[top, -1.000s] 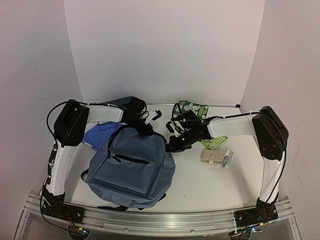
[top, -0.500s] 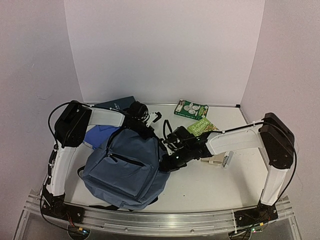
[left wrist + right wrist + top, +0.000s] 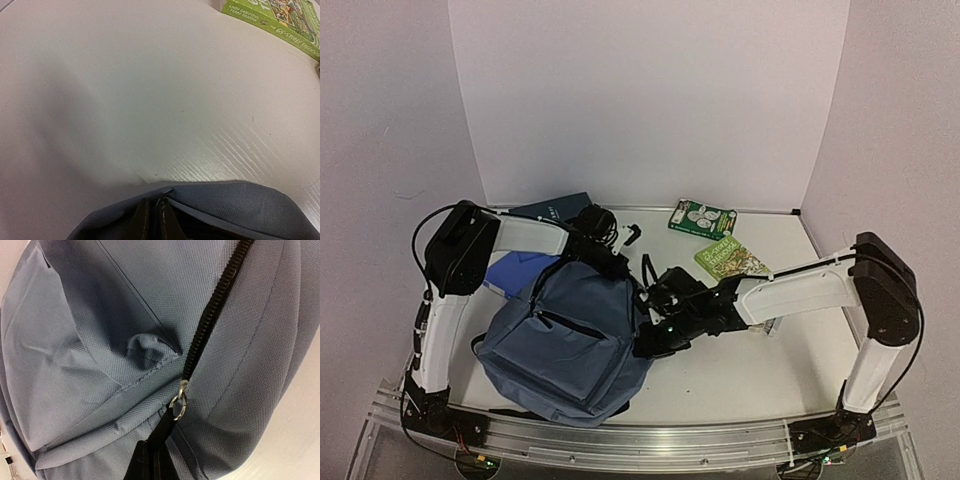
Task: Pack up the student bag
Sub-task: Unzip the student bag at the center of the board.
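Note:
The slate-blue student bag lies front up at the near left of the table. My left gripper is at the bag's far top edge. In the left wrist view it is shut on a fold of the bag's fabric. My right gripper is at the bag's right side. In the right wrist view it is shut on the black zipper pull strap, which hangs from a metal ring at the end of the black zipper.
A green book lies right of the bag and also shows in the left wrist view. A green card pack and a dark blue book lie at the back. A bright-blue flat item lies under the left arm.
My right gripper has moved toward the near left down the bag's right side with the zipper pull. The bag has shifted left and nearer. The green book is now uncovered.

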`<state>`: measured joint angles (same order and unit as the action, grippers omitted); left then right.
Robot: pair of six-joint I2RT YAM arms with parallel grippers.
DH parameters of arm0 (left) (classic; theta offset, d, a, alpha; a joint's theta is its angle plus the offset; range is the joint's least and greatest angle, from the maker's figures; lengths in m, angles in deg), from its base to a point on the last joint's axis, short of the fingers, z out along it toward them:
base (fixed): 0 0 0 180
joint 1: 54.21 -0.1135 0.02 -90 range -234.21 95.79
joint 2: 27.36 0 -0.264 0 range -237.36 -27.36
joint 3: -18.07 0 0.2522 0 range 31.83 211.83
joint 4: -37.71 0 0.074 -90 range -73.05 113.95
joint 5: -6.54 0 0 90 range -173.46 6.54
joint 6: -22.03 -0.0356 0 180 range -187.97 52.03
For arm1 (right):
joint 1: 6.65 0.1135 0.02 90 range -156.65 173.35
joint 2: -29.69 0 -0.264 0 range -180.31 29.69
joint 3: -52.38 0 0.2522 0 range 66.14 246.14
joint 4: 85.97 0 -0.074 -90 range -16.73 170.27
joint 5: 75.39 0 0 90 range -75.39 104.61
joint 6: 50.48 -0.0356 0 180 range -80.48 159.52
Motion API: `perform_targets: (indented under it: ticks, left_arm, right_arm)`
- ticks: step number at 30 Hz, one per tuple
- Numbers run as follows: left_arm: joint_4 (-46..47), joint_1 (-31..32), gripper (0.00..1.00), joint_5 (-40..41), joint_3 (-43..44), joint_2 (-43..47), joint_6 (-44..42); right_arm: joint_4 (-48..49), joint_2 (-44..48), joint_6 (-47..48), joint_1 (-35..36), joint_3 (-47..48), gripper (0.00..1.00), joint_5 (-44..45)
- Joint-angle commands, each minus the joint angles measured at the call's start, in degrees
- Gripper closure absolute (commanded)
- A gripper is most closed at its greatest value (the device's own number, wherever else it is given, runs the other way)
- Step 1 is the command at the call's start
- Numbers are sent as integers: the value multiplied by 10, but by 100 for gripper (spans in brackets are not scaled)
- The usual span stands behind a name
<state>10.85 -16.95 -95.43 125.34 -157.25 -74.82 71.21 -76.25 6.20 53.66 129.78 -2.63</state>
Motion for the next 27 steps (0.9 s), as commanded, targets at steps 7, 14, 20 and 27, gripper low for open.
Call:
perform_targets:
  ticks: [7,14,20,27]
  left_arm:
    - [25,-26,45,-17,-53,183,168]
    - [28,-68,24,-56,-213,330,385]
    - [13,-102,14,-99,-352,434,483]
    - [-71,-107,9,18,-433,513,504]
  right_arm:
    - [-86,114,-8,5,11,47,50]
    - [-80,58,85,-91,56,28,55]
    - [-69,-39,159,-149,154,22,19]
    - [-70,-143,191,-165,256,37,-9]
